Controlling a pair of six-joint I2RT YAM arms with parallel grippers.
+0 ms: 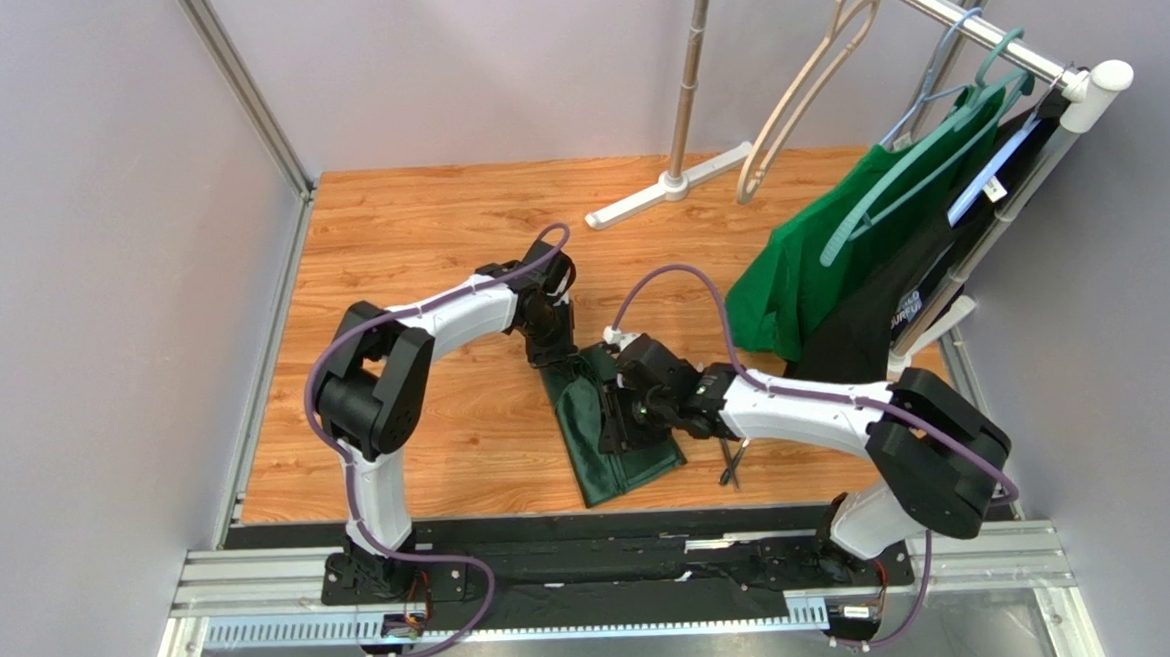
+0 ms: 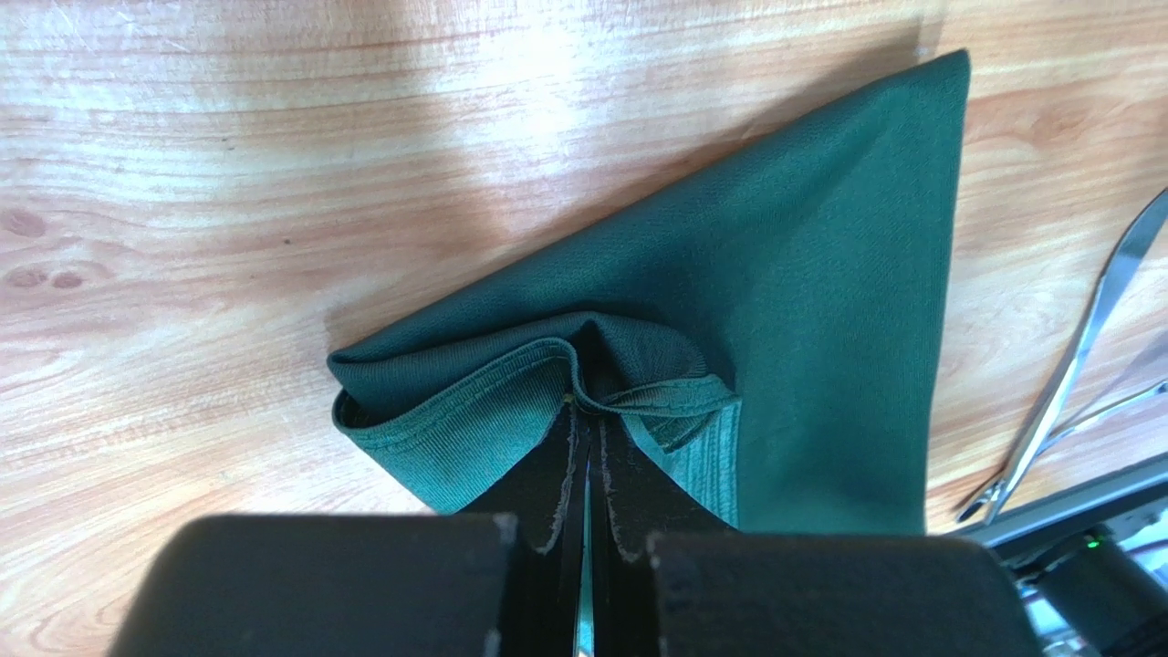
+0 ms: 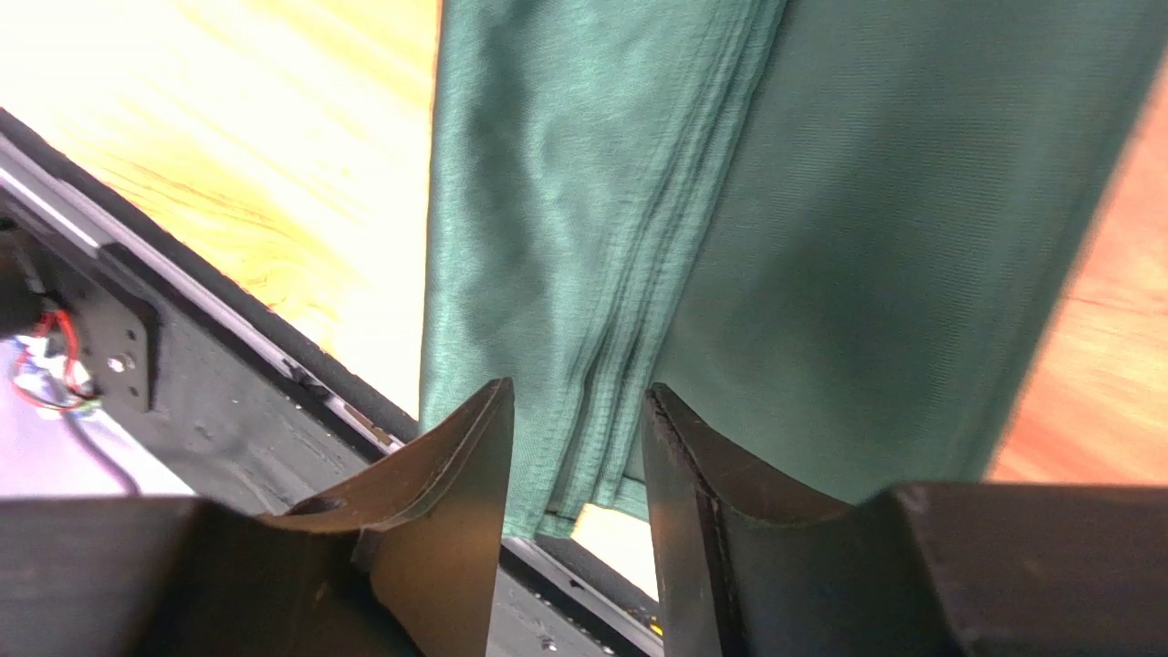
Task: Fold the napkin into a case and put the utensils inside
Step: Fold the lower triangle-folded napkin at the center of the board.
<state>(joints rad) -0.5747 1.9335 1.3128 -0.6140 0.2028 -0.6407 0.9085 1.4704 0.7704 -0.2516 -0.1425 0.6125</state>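
While left gripper point(image 2: 590, 445) pinches napkin point(image 2: 823, 274) fold, right gripper point(image 3: 579, 400) parted, utensils point(image 2: 1076, 359) cut off.

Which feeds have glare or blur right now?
Top view: evenly lit and sharp. Left wrist: pale glare on the table, napkin crisp, utensils readable at the right edge. Right wrist: table blown out at top left, napkin weave clear.

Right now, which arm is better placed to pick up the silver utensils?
The right arm. The right gripper is open over the napkin, and the utensils lie on its side of the cloth. The left gripper is shut on the napkin's far end.
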